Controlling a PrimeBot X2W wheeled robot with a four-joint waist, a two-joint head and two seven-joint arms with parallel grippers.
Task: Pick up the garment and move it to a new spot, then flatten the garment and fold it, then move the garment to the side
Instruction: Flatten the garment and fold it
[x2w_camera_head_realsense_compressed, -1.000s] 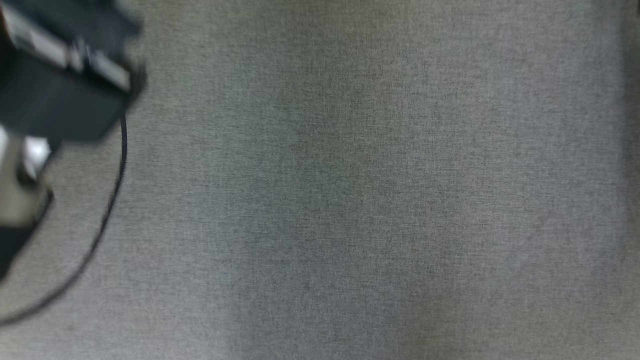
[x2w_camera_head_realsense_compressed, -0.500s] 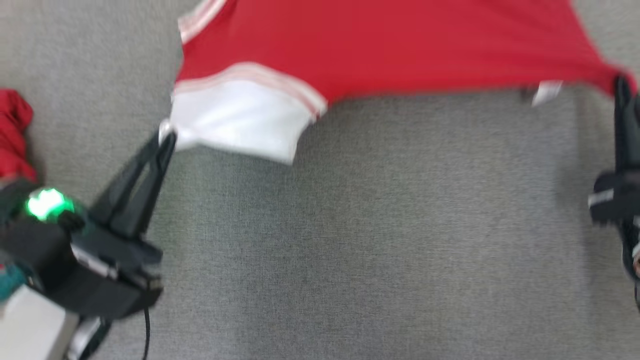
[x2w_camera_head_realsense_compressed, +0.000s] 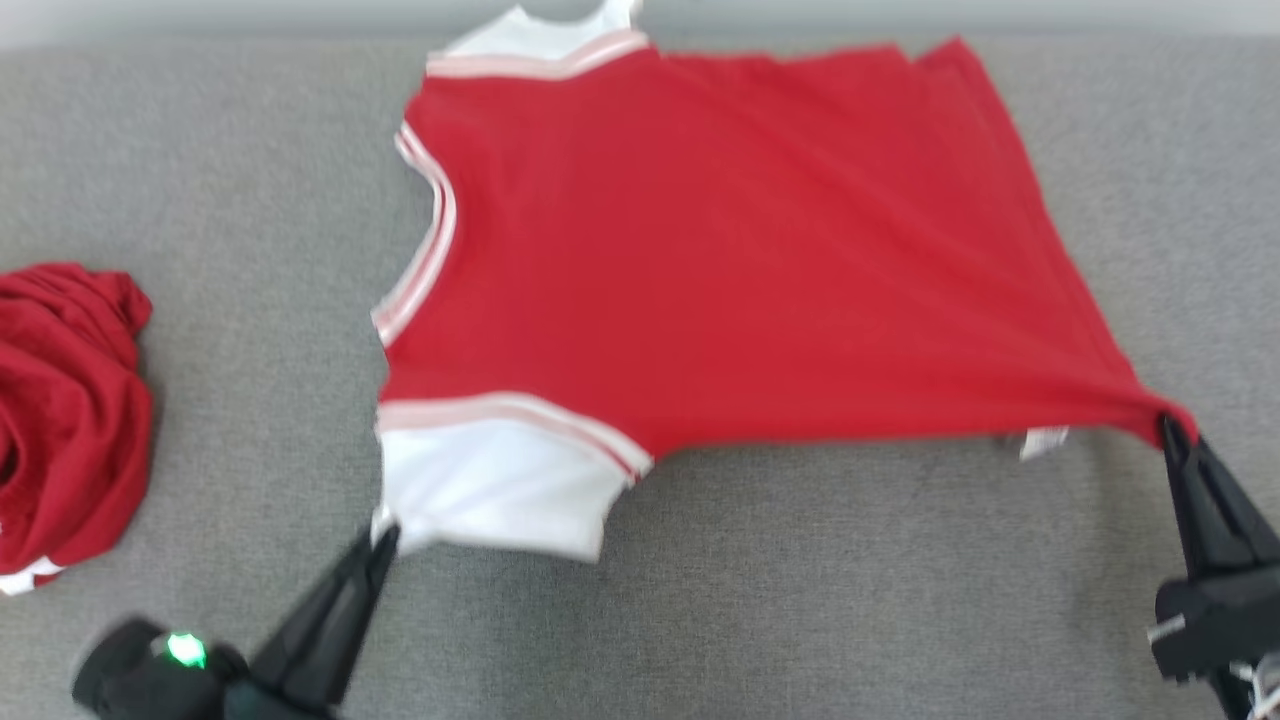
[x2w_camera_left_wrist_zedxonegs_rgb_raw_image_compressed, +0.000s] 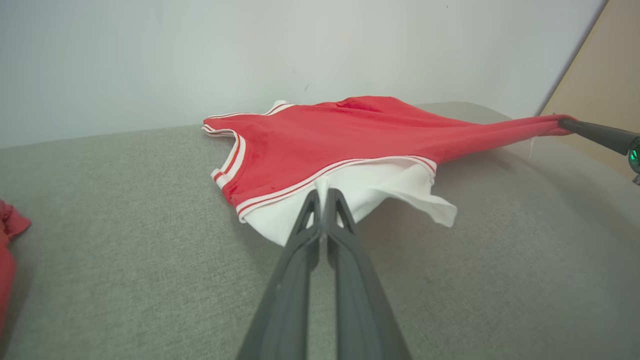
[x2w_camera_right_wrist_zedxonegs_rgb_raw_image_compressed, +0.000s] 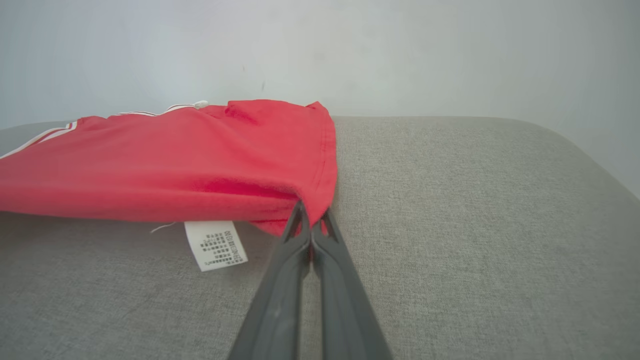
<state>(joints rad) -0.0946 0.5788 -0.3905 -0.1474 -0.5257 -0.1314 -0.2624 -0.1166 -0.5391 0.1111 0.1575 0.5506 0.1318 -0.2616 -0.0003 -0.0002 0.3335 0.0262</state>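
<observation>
Pinching the white sleeve (x2w_camera_head_realsense_compressed: 490, 490), the left gripper (x2w_camera_head_realsense_compressed: 388, 535) is holding the red shirt (x2w_camera_head_realsense_compressed: 720, 250) taut against the right gripper (x2w_camera_head_realsense_compressed: 1165, 425), clamped on its hem corner (x2w_camera_head_realsense_compressed: 1135, 408), likely to flatten it on the grey cushion (x2w_camera_head_realsense_compressed: 800, 600).

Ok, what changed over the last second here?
Mostly the head camera swung: from bare grey surface to the whole shirt. The shirt itself moved along with both grippers. Unchanged since half a second ago: left gripper shut on the white sleeve, right gripper shut on the hem corner; red pile at left.
</observation>
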